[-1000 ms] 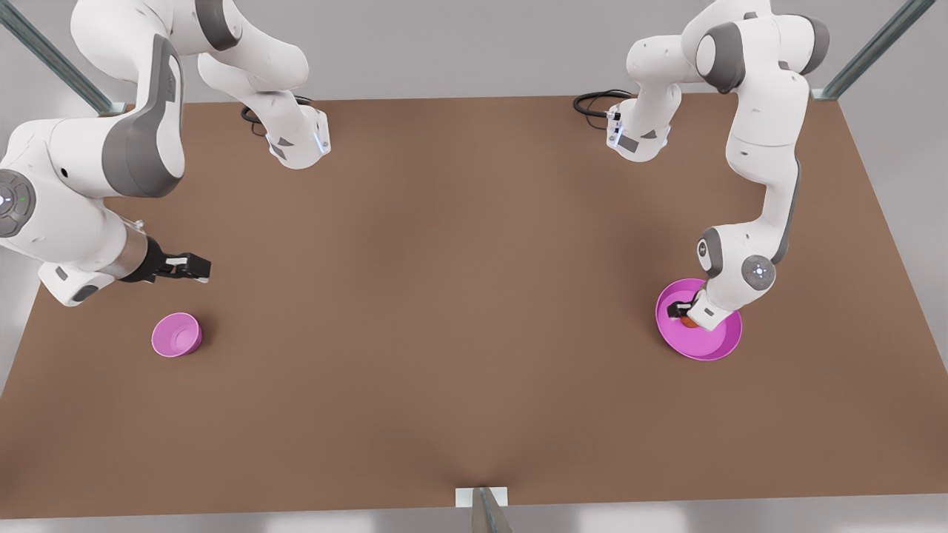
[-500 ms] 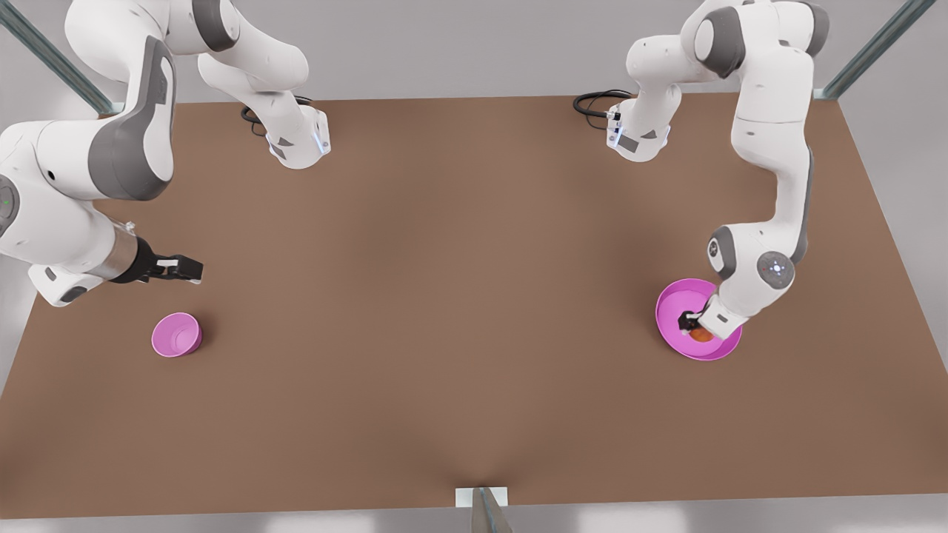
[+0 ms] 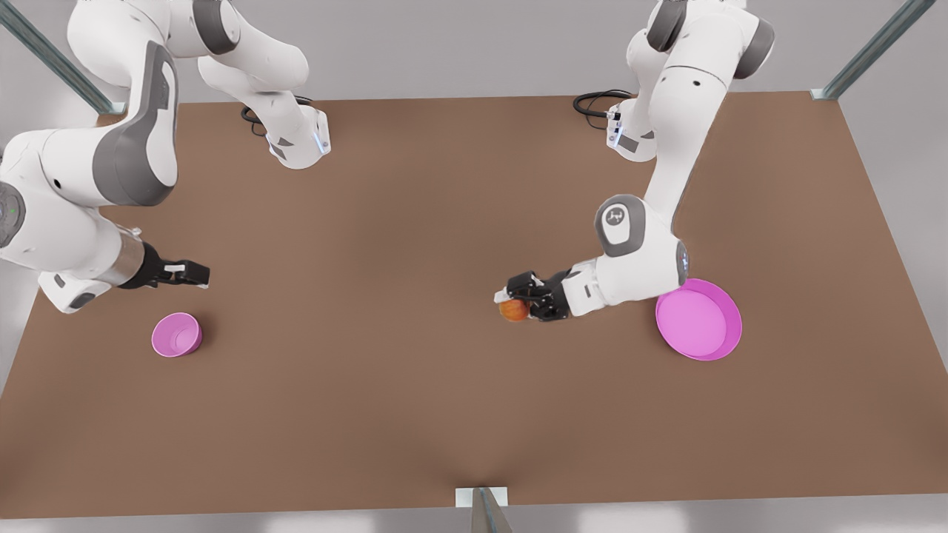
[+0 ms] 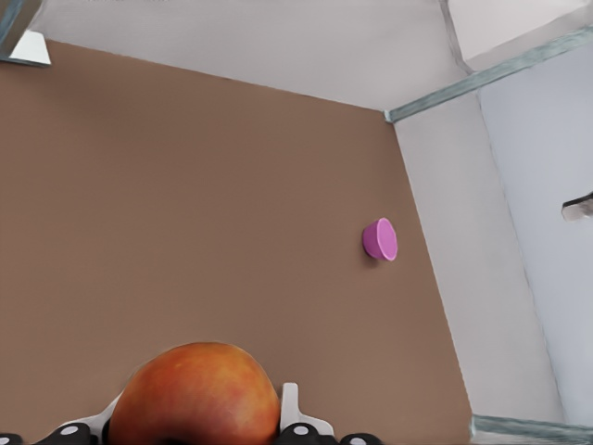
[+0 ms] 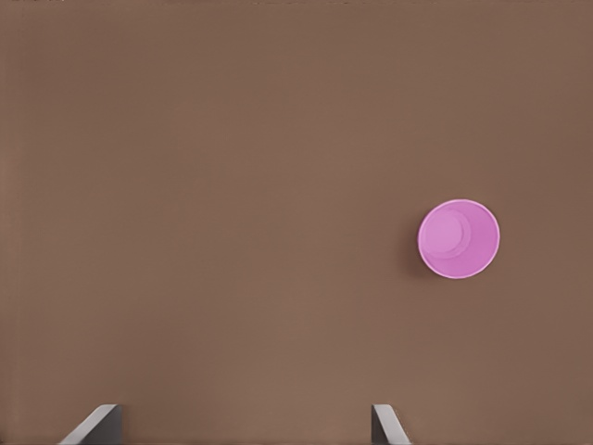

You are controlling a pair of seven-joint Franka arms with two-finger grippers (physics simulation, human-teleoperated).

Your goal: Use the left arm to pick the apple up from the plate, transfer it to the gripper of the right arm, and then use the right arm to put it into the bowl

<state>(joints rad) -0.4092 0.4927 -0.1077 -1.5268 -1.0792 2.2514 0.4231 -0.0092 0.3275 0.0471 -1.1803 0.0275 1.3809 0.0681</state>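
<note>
**Apple Held Clear of the Plate, Over Open Counter**

The left gripper [image 3: 516, 300] was seen in the front view above the middle of the brown counter [image 3: 415, 400], its jaws clenched on the apple [image 3: 513, 310]. In the left wrist view the apple [image 4: 196, 394] was shown gripped between the two white fingertips [image 4: 289, 405]. The apple was held at about 9 o'clock from the pink plate [image 3: 700, 320], well apart from it, and no longer over it.

The right gripper [image 3: 194, 275] was found near the counter's edge on the front view's left, at roughly 12 o'clock from the pink bowl [image 3: 176, 334] and just apart from it. Its jaws were released, with nothing between them; in the right wrist view the two fingertips [image 5: 95, 425] were seen spread wide, with the bowl [image 5: 458, 238] upright on the counter beyond them.

A broad stretch of bare counter was left between the held apple and the bowl. The plate lay toward the counter's edge on the front view's right, with a margin of counter beyond it. The bowl [image 4: 380, 239] was also seen far off in the left wrist view, close to the counter's far edge.

Counted: one apple, one plate, one bowl, two arms.
</note>
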